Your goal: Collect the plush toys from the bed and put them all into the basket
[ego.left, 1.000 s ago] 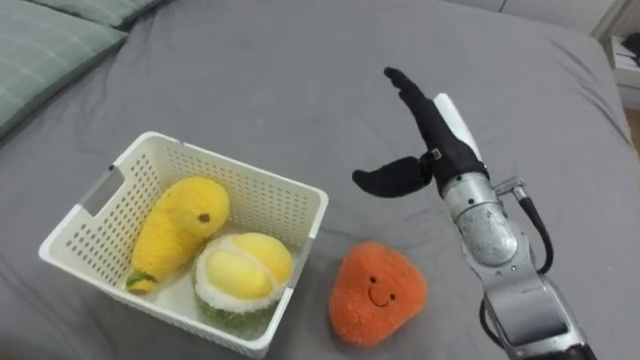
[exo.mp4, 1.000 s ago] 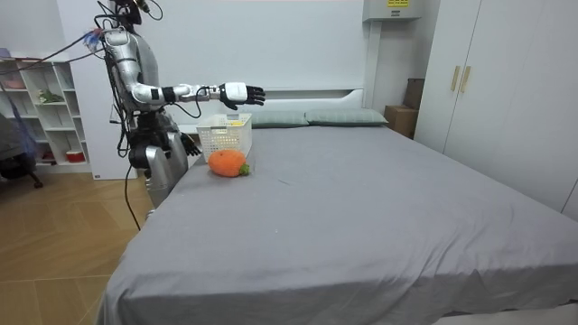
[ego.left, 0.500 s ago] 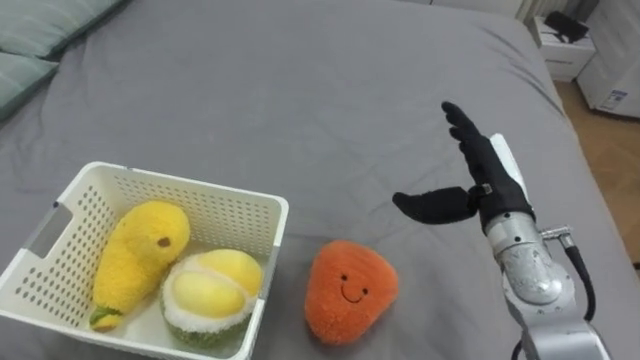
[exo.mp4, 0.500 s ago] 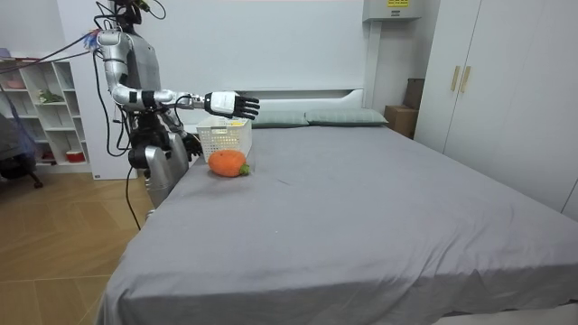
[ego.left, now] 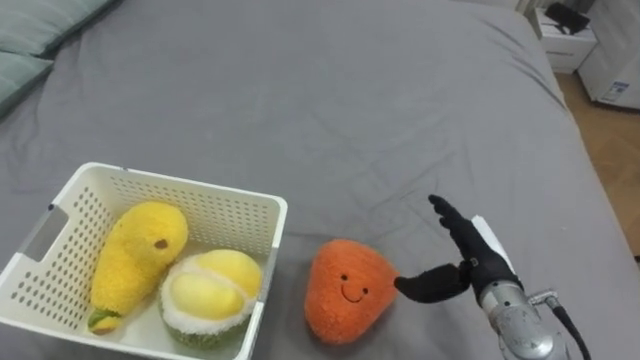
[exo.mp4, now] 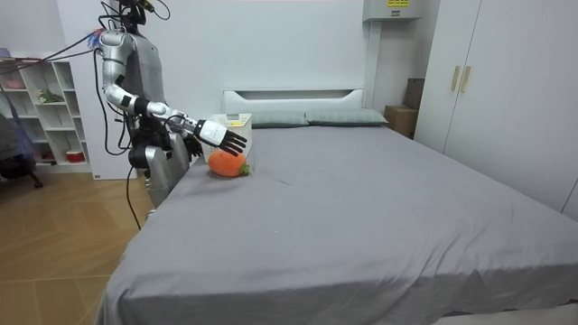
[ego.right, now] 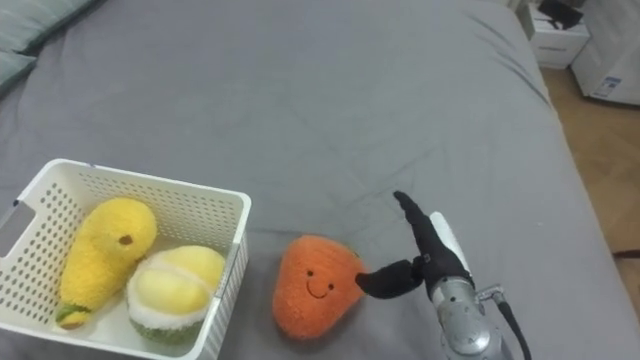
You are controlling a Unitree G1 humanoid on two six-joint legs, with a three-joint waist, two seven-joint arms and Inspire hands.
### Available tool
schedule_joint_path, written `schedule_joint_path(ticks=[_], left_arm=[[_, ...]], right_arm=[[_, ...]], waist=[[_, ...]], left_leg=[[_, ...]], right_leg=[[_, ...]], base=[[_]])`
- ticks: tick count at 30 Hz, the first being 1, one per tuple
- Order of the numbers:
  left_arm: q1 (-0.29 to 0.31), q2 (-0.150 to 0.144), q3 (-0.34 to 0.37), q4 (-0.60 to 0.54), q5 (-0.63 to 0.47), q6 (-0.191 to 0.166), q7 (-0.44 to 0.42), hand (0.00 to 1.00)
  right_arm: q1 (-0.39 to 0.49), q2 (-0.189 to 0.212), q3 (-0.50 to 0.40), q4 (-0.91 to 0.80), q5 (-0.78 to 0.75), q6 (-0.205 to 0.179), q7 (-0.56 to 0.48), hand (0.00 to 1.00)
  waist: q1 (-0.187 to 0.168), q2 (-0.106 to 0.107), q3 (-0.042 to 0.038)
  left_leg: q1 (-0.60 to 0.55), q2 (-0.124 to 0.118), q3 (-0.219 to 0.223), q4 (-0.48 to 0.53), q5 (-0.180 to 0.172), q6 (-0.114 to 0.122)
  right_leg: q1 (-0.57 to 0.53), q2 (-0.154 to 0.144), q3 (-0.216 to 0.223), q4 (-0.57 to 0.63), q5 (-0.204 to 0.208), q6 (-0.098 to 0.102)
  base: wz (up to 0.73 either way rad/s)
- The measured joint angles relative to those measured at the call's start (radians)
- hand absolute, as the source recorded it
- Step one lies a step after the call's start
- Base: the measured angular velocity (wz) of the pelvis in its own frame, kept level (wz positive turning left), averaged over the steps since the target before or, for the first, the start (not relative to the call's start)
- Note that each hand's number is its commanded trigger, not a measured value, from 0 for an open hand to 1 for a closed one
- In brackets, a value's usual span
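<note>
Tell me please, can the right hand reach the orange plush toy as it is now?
Probably yes: the open right hand hangs just beside the orange plush toy, thumb toward it, nothing between them.

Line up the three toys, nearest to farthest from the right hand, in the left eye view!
1. Orange toy, on the bed beside the right hand.
2. Round toy, basket's right side.
3. Long yellow toy, basket's left side.

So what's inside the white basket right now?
In the white basket lie a yellow plush and a green-and-yellow plush, side by side. Anything beneath them is covered. The orange plush sits outside it.
</note>
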Motion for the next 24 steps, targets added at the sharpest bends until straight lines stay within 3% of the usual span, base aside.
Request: schedule_joint_path(ticks=[9, 24], left_arm=[[0.0, -0.002, -0.003, -0.003, -0.001, -0.004, 0.006, 0.0], [-0.001, 0.0, -0.032, -0.006, -0.042, -0.015, 0.016, 0.0]], right_arm=[[-0.002, 0.014, 0.098, 0.205, -0.001, -0.005, 0.053, 0.0], [-0.002, 0.019, 0.122, 0.247, -0.002, 0.0, 0.074, 0.0]], waist=[[0.005, -0.002, 0.0003], [0.005, -0.001, 0.006]], left_leg=[[0.002, -0.001, -0.009, -0.001, 0.0, 0.0], [-0.004, -0.009, -0.046, 0.014, -0.002, 0.0]], right_leg=[[0.003, 0.0, -0.005, -0.004, 0.0, 0.0], [0.02, -0.004, -0.041, -0.005, -0.001, 0.001]], base=[[0.02], [0.07]])
